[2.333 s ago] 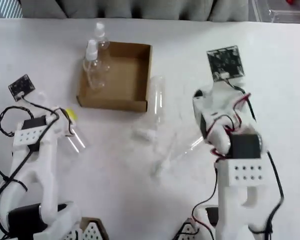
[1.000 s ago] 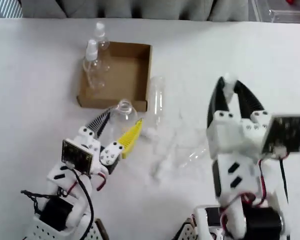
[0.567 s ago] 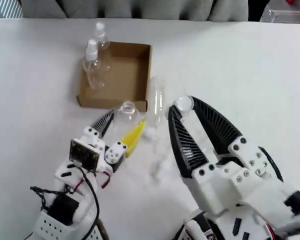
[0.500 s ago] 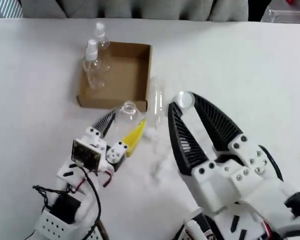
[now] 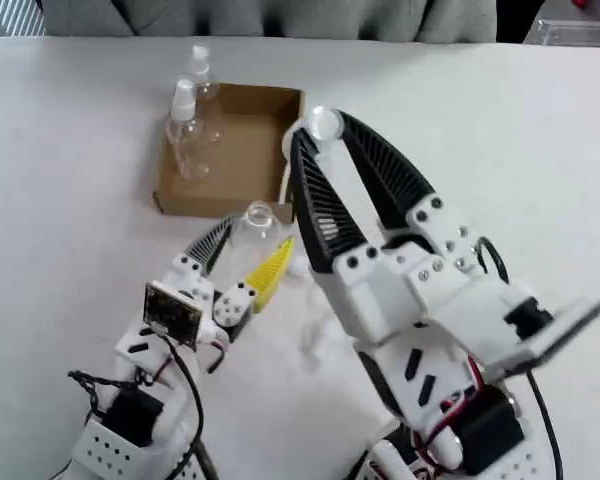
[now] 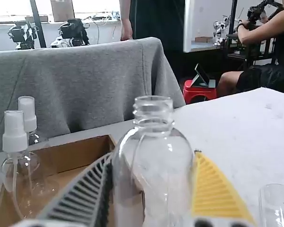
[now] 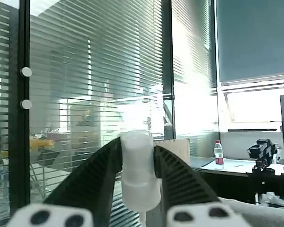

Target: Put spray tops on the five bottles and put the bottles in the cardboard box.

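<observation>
Because a spray top can only go on a neck that stands steady and points up, the left gripper has its black and yellow fingers clamped on the belly of an open bottle. The bottle is upright and gripped low on the body, so the threaded mouth is free above the fingers. It is held over the table just in front of the near wall of the cardboard box, close to where it has to end up. The right gripper is raised well above the table, nearer the high camera, with its fingers closed on a white spray top, pinched at the cap. Whether a tube hangs below the cap I cannot tell. In the high view this gripper sits over the box's right wall, off to one side of the open mouth and not yet above it. I judge the step in hand to be bringing top to neck. Two capped bottles stand at the far left corner of the box. The nearer one is inside; the farther may be inside or just behind the wall, I cannot tell which. By that count two bottles look finished, and this one would be the third.
</observation>
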